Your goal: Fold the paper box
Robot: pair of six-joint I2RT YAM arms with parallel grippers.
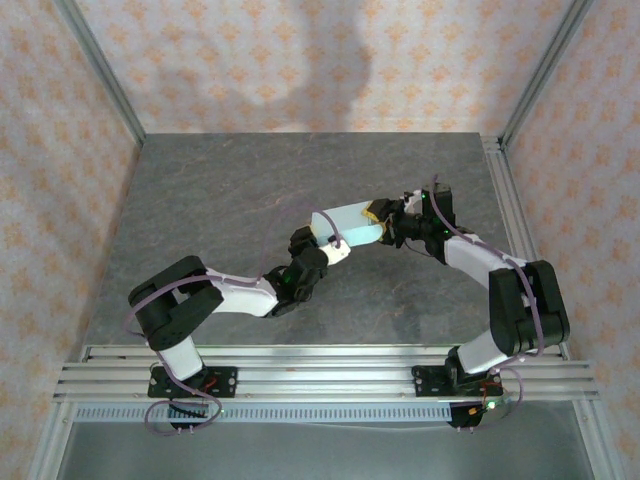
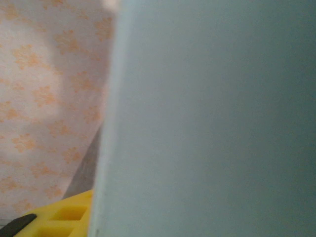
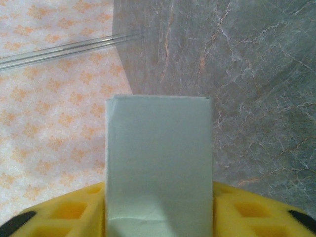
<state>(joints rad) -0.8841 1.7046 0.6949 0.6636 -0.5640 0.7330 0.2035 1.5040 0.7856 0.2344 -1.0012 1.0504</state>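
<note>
The paper box (image 1: 348,225), a pale mint-green closed oblong, hangs above the table's middle between my two grippers. My right gripper (image 1: 386,217) grips its right end. In the right wrist view the box (image 3: 158,163) sticks out between the yellow fingers (image 3: 247,212), which lie flush on both its sides, so the gripper (image 3: 159,215) is shut on it. My left gripper (image 1: 327,246) is at the box's left end. In the left wrist view the box (image 2: 207,118) is pressed close to the lens. One yellow finger (image 2: 59,219) touches its left edge and the other finger is hidden.
The grey stone-patterned table (image 1: 230,190) lies below the box. Patterned walls (image 1: 300,60) and aluminium frame posts (image 1: 100,70) close it in at the back and sides. A metal rail (image 1: 320,375) runs along the near edge by the arm bases.
</note>
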